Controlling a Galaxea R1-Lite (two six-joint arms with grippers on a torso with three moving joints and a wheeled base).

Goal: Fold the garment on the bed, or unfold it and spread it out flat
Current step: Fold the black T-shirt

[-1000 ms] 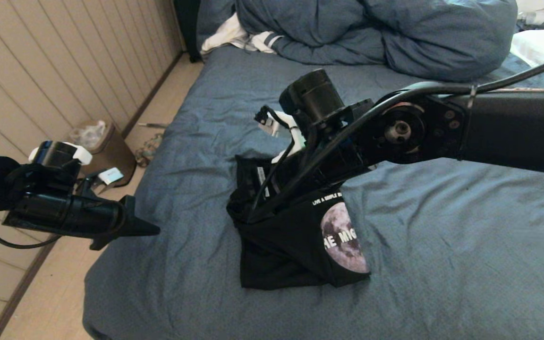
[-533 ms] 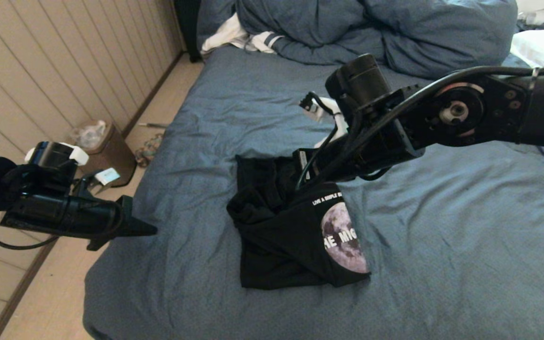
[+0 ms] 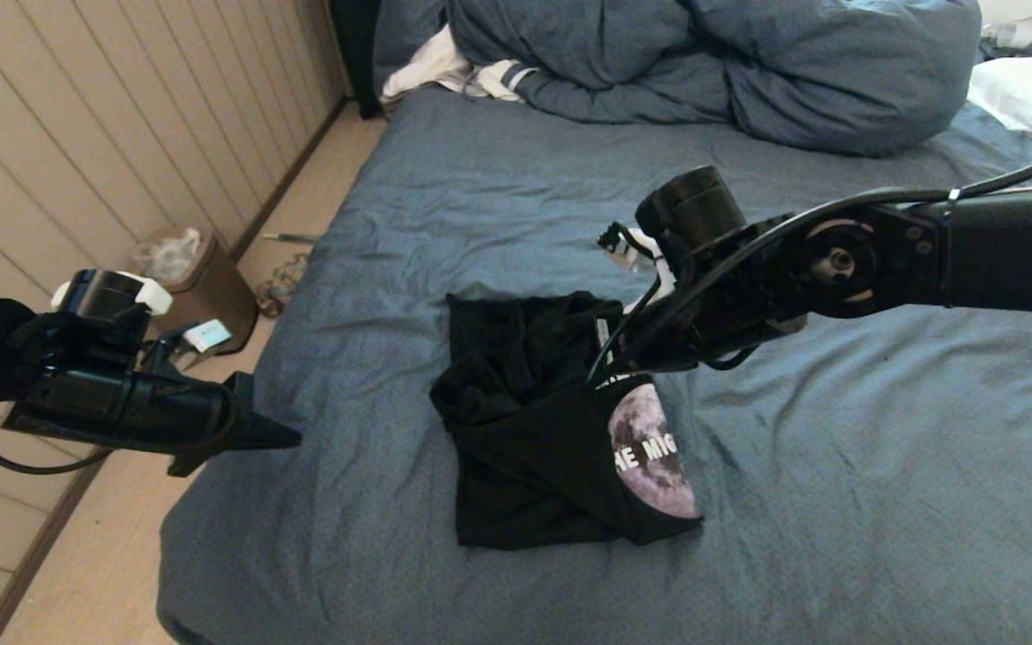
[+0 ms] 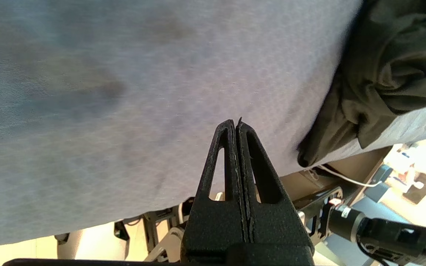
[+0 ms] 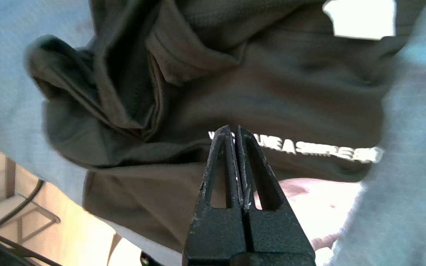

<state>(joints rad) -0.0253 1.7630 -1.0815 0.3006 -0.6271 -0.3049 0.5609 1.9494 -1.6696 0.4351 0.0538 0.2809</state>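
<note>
Above garment (image 3: 534,448), right gripper (image 5: 234,129) now pinched closed, arm drawn rightward.

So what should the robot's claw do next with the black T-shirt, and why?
Probably open the right claw and lower it onto a fold of the black T-shirt. Its tips are pressed together with no cloth between them, poised just above the white lettering, and the shirt lies bunched on the bed. The left claw waits shut just inside the bed's edge.

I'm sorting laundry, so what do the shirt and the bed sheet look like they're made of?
Shirt: soft, matte black knit, probably cotton jersey; it bunches in limp folds, with a moon print.
Sheet: matte slate-blue woven cloth, likely cotton; it holds many fine creases.
</note>
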